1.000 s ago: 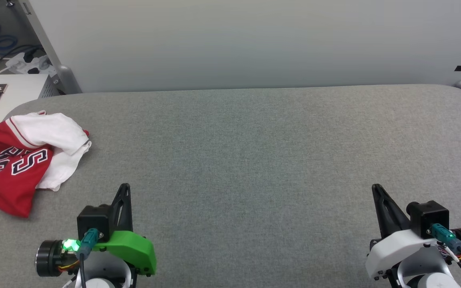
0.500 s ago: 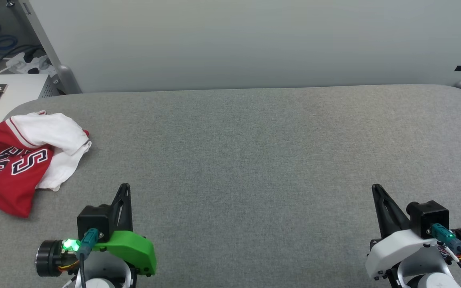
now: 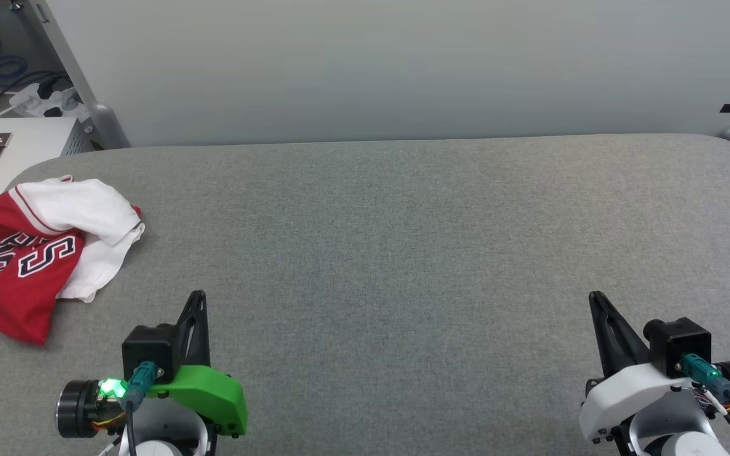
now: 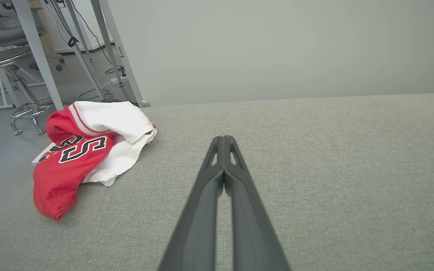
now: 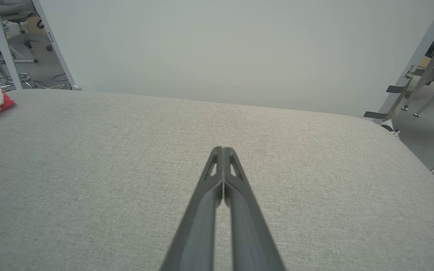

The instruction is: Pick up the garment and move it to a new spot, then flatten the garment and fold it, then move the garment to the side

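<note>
Looks soft, floppy: red-and-white jersey shirt [image 3: 42, 253] at left edge of grey cloth bench [image 3: 403, 253]. Best pinched at white top fold. Clenched, empty: left gripper [image 3: 197, 296], right gripper [image 3: 595, 297].

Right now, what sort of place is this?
Likely a lab or workshop: a grey fabric-covered table before a plain partition, metal frame legs and a stool beside it, cables and a power strip on the floor.

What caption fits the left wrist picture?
Shut left claw over the grey fabric table; crumpled red-and-white jersey lies to its left.
</note>
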### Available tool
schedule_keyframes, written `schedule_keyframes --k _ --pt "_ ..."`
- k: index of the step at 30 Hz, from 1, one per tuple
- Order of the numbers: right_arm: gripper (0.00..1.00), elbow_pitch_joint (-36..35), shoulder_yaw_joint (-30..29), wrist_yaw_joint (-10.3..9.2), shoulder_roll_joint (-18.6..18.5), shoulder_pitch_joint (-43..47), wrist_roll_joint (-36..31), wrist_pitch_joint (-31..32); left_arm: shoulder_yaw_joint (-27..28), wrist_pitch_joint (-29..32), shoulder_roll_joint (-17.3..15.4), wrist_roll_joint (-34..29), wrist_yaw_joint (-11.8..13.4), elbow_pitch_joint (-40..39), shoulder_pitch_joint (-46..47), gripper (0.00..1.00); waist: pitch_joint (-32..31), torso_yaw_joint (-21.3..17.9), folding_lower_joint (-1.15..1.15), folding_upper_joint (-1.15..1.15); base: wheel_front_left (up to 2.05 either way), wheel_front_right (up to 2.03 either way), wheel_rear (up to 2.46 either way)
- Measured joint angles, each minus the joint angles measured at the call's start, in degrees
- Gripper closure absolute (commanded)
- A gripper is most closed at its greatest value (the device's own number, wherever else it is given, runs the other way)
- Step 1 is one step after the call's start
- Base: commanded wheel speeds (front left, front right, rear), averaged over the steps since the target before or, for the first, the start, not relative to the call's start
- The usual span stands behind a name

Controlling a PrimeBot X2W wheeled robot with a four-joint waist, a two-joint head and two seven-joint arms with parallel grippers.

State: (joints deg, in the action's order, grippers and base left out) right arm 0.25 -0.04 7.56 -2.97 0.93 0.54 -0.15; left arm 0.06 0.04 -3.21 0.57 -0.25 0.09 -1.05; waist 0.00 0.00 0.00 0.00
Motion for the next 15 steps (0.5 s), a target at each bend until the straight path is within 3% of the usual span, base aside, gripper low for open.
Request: schedule_keyframes --k 8,9,15 --pt "1.0 0.0 0.01 0.0 0.0 0.0 0.0 0.0 -0.01 0.0 0.0 0.0 0.0 0.0 0.0 1.0 0.0 0.0 0.0 0.0 0.0 0.0 0.0" --pt "0.0 0.0 0.01 0.0 0.0 0.0 0.0 0.0 0.0 0.0 0.0 0.0 0.0 0.0 0.0 0.0 0.0 0.0 0.0 0.0 0.0 0.0 0.0" --pt "0.0 0.03 -0.02 0.0 -0.01 0.07 0.08 -0.01 0.03 0.0 -0.03 0.03 -0.01 0.03 -0.07 0.0 0.01 0.0 0.0 0.0 0.0 0.0 0.0"
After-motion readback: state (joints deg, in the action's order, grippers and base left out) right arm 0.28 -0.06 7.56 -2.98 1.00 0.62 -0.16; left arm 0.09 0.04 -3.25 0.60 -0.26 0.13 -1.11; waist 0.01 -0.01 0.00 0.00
